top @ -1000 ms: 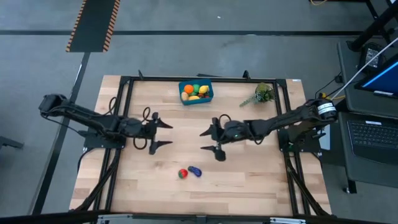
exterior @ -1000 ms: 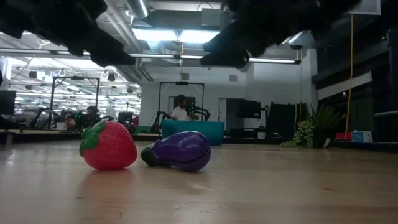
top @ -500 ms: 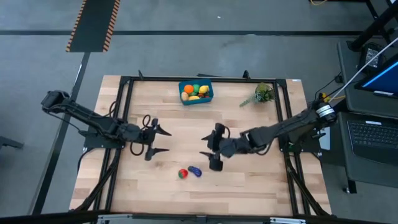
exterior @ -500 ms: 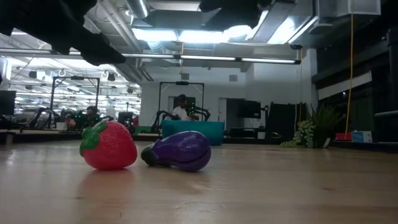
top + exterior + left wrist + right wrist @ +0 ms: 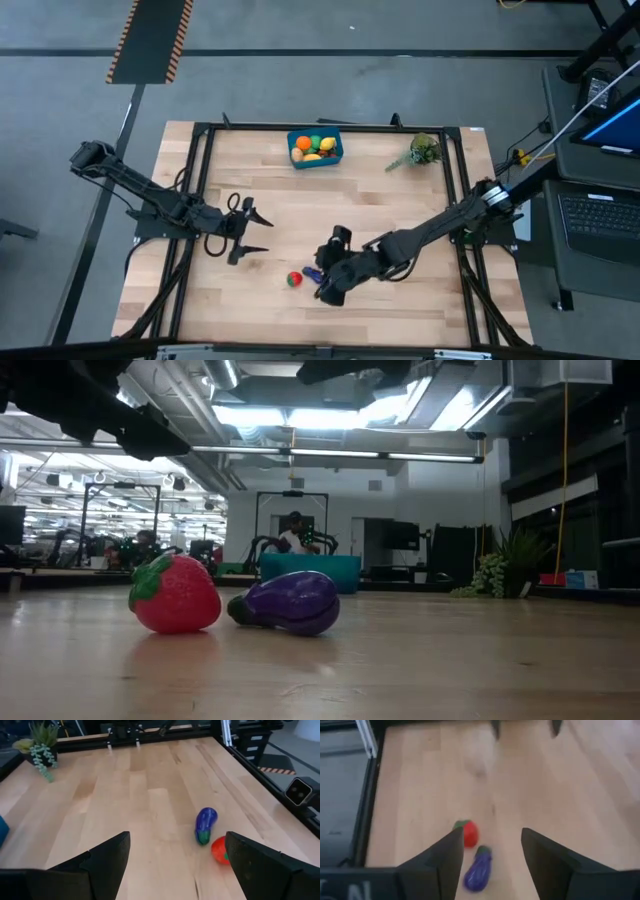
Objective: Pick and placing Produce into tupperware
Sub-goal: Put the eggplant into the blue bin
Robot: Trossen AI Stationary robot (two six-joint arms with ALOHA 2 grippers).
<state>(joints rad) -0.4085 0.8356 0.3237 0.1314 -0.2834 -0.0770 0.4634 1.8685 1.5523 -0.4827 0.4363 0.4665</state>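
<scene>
R gripper (image 5: 325,279), jaws open, hovers over eggplant (image 5: 313,274), which lies beside strawberry (image 5: 293,280) at table's near-centre. Risk: finger clips strawberry, rolling both away. L gripper (image 5: 252,232) waits open nearby; tupperware (image 5: 314,147) far off.

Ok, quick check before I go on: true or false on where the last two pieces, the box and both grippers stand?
1. The purple toy eggplant is already in the blue rectangular plastic box. False: it lies on the wooden table beside the red toy strawberry.
2. The right gripper is over the eggplant, fingers open. True.
3. The left gripper holds the strawberry. False: it is open and empty, off to the side.
4. The box holds several pieces. True.
</scene>
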